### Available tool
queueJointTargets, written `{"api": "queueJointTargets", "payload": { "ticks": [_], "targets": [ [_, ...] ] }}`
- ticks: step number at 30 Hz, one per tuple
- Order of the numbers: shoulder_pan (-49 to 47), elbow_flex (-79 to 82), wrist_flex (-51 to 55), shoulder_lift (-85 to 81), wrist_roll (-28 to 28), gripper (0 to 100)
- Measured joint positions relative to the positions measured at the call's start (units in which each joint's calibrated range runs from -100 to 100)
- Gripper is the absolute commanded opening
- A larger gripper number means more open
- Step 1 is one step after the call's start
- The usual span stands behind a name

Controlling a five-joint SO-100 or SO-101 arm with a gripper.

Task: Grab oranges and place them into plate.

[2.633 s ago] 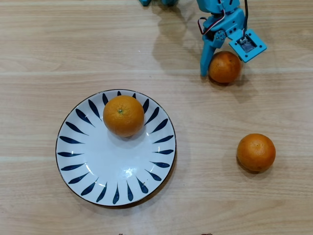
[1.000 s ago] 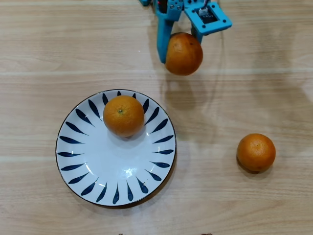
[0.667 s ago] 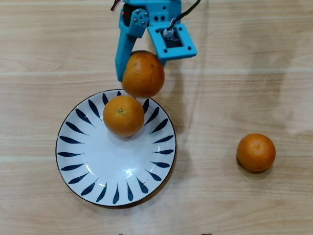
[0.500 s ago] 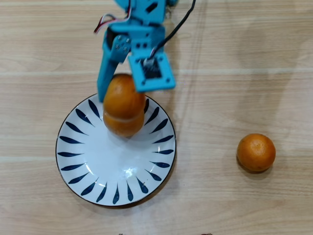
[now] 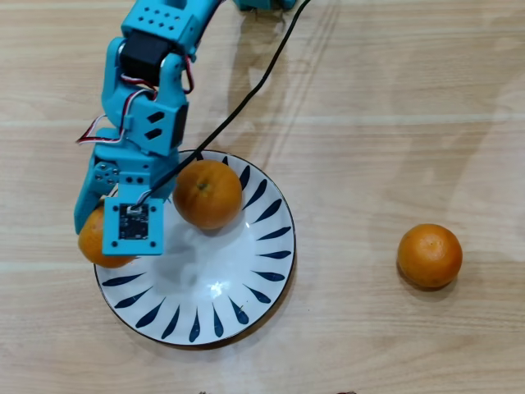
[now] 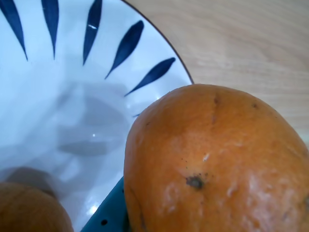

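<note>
- i see my blue two-finger gripper clamping a round dimpled orange over the left rim of the large white blue-petalled ceramic plate.
- a second orange sits on the plate; a third orange lies well apart on the wooden table.

The table is light wood with pale grain bands running left to right in the overhead view, and it fills the whole picture. Two things lie straight on it. The plate sits left of centre — white, with dark blue petal strokes round the rim and a dark edge. An orange rests alone on bare wood well to the right of the plate, casting a small shadow below it. In the wrist view a strip of the same wood shows beyond the plate's rim — upper right.
</note>
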Motion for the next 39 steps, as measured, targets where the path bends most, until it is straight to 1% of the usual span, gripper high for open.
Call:
{"api": "queueJointTargets", "payload": {
  "ticks": [5, 8, 13, 16, 17, 19, 23, 25, 27, 33, 37, 39],
  "targets": [
    [-0.4, 0.0, 0.0, 0.7, 0.0, 38],
    [-0.3, -0.2, -0.1, 0.6, 0.0, 39],
    [-1.4, -1.4, -0.1, 0.5, 0.0, 39],
    [-1.6, -1.9, 1.8, 0.4, 0.0, 38],
    [-1.5, -1.9, 2.6, 0.2, 0.0, 37],
    [-1.4, -1.9, 4.8, -1.1, 0.0, 31],
    [-3.5, -1.9, 8.6, -8.0, 0.0, 10],
    [-5.7, -1.9, 10.1, -12.2, 0.0, 2],
    [-8.4, -1.9, 11.9, -16.1, 0.0, 3],
    [-19.2, -2.0, 16.1, -24.5, -0.2, 2],
    [-26.8, 0.4, 15.5, -27.8, -2.7, 2],
    [-30.0, 5.6, 11.5, -29.5, -4.7, 2]
  ]
}}
